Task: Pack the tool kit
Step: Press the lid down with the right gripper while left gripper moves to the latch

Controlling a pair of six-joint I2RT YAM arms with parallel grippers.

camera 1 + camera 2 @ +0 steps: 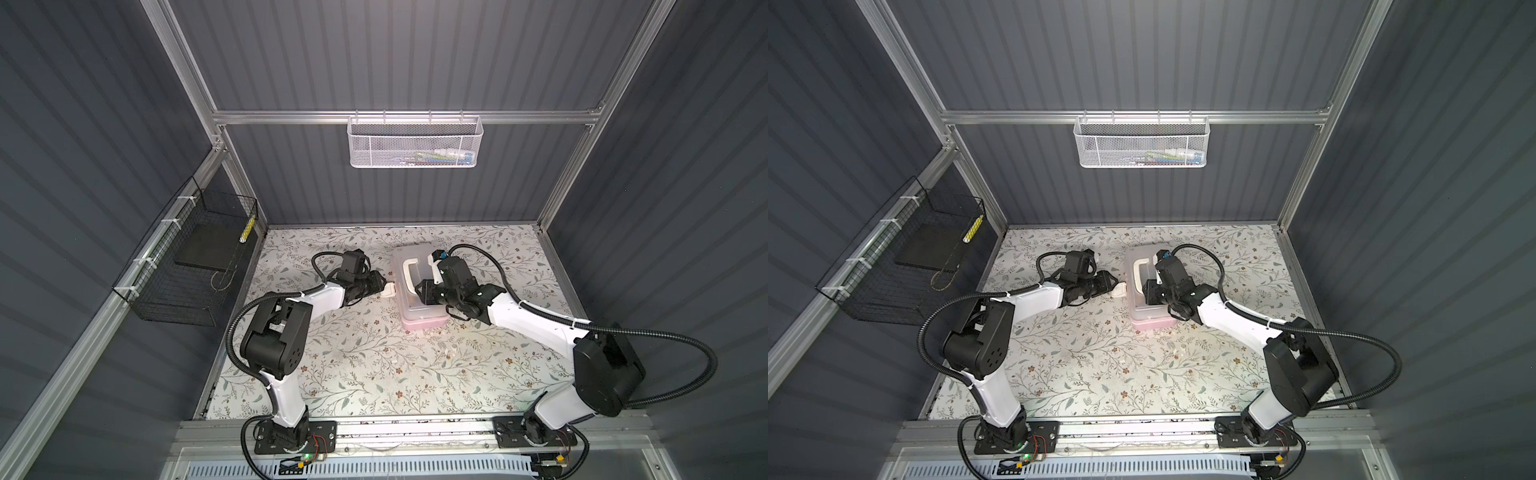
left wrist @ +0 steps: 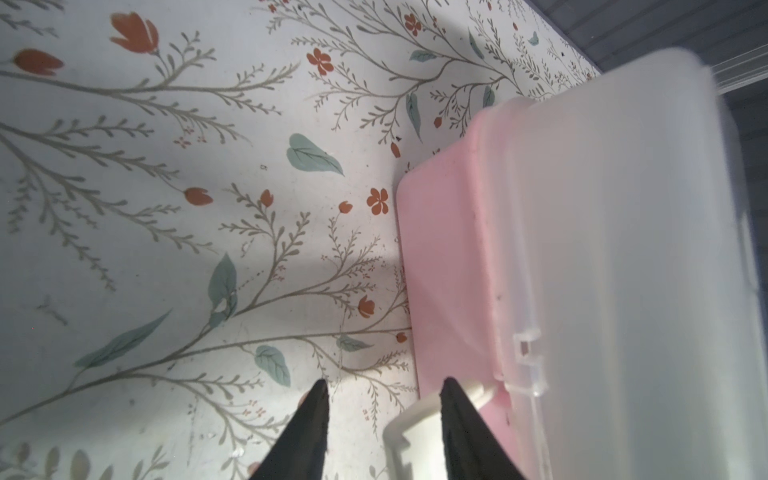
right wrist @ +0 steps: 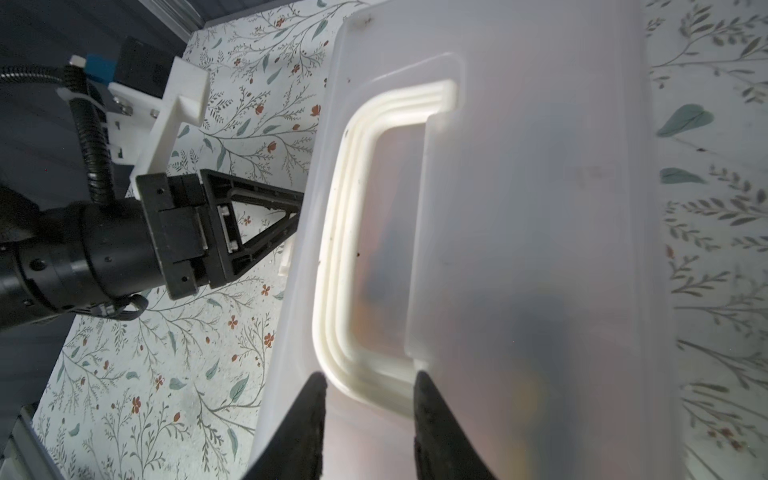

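The tool kit [image 1: 422, 309] stands on the floral table in both top views, a pink base [image 2: 444, 249] under a shut frosted lid [image 3: 540, 208]. Its white handle [image 3: 345, 249] lies flat in the lid's recess. My left gripper [image 2: 385, 385] is open at the box's left side, where a white latch [image 2: 409, 428] rests against one finger. My right gripper [image 3: 370, 377] hovers over the lid, open, with its tips either side of one end of the handle. Dim shapes show through the lid; I cannot make them out.
A white mesh basket [image 1: 413, 141] hangs on the back wall with slim coloured items [image 1: 444, 157] inside. A black wire basket [image 1: 187, 266] hangs on the left wall with a yellow stick [image 1: 247, 230] in it. The floral table [image 1: 353, 365] stretches in front of the box.
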